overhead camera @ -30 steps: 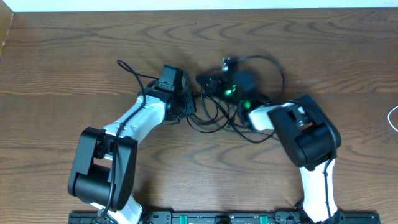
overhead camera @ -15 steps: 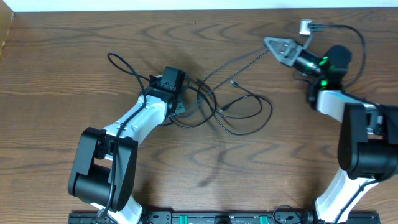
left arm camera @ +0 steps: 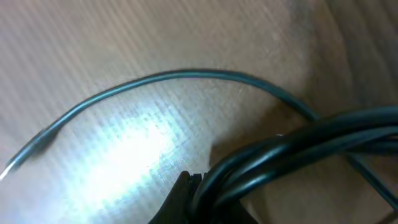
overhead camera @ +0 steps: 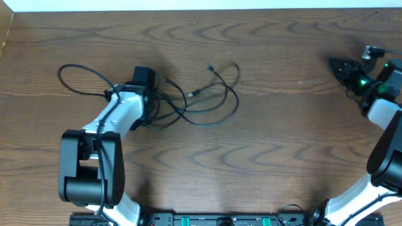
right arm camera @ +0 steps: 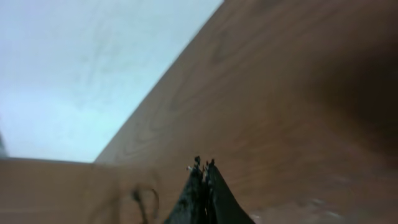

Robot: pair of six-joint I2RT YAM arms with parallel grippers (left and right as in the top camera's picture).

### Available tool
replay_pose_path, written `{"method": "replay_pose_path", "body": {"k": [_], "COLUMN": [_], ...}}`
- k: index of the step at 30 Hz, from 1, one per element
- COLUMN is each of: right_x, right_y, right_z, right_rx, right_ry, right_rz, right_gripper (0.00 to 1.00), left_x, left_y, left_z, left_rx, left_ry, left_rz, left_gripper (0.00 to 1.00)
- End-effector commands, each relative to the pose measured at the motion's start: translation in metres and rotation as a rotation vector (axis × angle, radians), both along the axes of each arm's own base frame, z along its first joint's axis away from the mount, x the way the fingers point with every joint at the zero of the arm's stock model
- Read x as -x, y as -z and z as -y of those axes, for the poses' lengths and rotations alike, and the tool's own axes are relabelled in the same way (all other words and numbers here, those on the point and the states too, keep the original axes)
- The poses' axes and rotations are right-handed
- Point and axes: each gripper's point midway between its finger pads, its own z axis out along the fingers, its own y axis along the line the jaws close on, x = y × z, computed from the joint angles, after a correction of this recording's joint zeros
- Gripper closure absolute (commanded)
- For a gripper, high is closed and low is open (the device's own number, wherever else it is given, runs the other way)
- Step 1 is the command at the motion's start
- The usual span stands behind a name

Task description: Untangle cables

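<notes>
Several thin black cables [overhead camera: 207,123] lie in loose loops left of the table's middle, and my left arm's own cable loops out to the far left. My left gripper [overhead camera: 151,100] sits over the knot of them. In the left wrist view it [left arm camera: 199,186] is shut on a bundle of black cables [left arm camera: 298,146], with one thin strand [left arm camera: 155,78] arcing over the wood beyond. My right gripper [overhead camera: 333,61] is far off at the right edge, shut [right arm camera: 203,165], with no cable seen between its fingers. A blurred cable loop [right arm camera: 146,199] shows in the distance.
The wooden table [overhead camera: 270,157] ends at a pale strip along the far side [overhead camera: 188,5]. My right arm [overhead camera: 386,132] stands along the right edge. A rail [overhead camera: 220,221] runs along the near edge.
My left gripper has dragged the cable bundle leftward. The right gripper has swung out to the far right, and the strand stretched toward it half a second ago no longer reaches it.
</notes>
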Motion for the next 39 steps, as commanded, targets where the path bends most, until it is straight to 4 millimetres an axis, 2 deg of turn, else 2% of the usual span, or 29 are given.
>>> {"method": "replay_pose_path", "body": {"k": [1, 3, 4, 5, 7, 9, 11, 14, 21, 22, 23, 26, 28, 31, 35, 39], "right_x": [0.004, 0.006, 0.006, 0.007, 0.008, 0.009, 0.011, 0.018, 0.043, 0.051, 0.055, 0.067, 0.069, 0.071, 0.075, 0.072], "right_y": [-0.016, -0.018, -0.019, -0.019, -0.021, -0.023, -0.025, -0.022, -0.010, -0.007, -0.004, 0.005, 0.015, 0.025, 0.029, 0.026], "right_z": [-0.007, -0.015, -0.022, -0.027, -0.041, -0.057, -0.079, -0.115, -0.238, -0.264, -0.279, -0.316, -0.339, -0.356, -0.376, -0.385], "right_rx": [0.087, 0.079, 0.069, 0.064, 0.049, 0.034, 0.012, -0.028, -0.019, -0.022, -0.027, -0.012, 0.077, 0.136, 0.165, 0.163], "right_ry": [-0.085, -0.123, -0.145, -0.159, -0.205, -0.254, -0.316, -0.403, -0.640, -0.672, -0.679, -0.685, -0.653, -0.587, -0.547, -0.512], "right_rz": [0.086, 0.097, 0.098, 0.101, 0.110, 0.118, 0.121, 0.089, 0.025, -0.005, -0.036, -0.099, -0.101, -0.131, -0.133, -0.111], "right_gripper": [0.99, 0.98, 0.95, 0.93, 0.88, 0.86, 0.81, 0.72, 0.62, 0.59, 0.57, 0.51, 0.45, 0.38, 0.39, 0.39], "left_x": [-0.024, -0.039, -0.041, -0.039, -0.036, -0.035, -0.038, -0.041, -0.041, -0.040, -0.038, -0.033, -0.028, -0.026, -0.018, -0.008], "left_y": [0.011, 0.000, -0.013, -0.024, -0.050, -0.065, -0.067, -0.059, -0.052, -0.044, -0.037, -0.019, -0.015, -0.015, -0.013, -0.013], "left_z": [0.052, 0.103, 0.133, 0.153, 0.183, 0.195, 0.196, 0.190, 0.188, 0.181, 0.175, 0.155, 0.151, 0.153, 0.164, 0.183], "left_rx": [0.291, 0.487, 0.609, 0.700, 0.869, 0.946, 0.940, 0.880, 0.841, 0.798, 0.759, 0.670, 0.654, 0.665, 0.676, 0.685], "left_ry": [0.312, 0.652, 0.828, 0.935, 1.076, 1.134, 1.146, 1.126, 1.115, 1.087, 1.064, 0.968, 0.944, 0.946, 0.970, 1.020], "left_rz": [0.026, 0.112, 0.178, 0.233, 0.343, 0.406, 0.423, 0.400, 0.369, 0.330, 0.294, 0.194, 0.160, 0.155, 0.125, 0.096], "left_gripper": [0.92, 0.93, 0.92, 0.92, 0.92, 0.92, 0.92, 0.92, 0.92, 0.92, 0.92, 0.92, 0.92, 0.92, 0.92, 0.92]}}
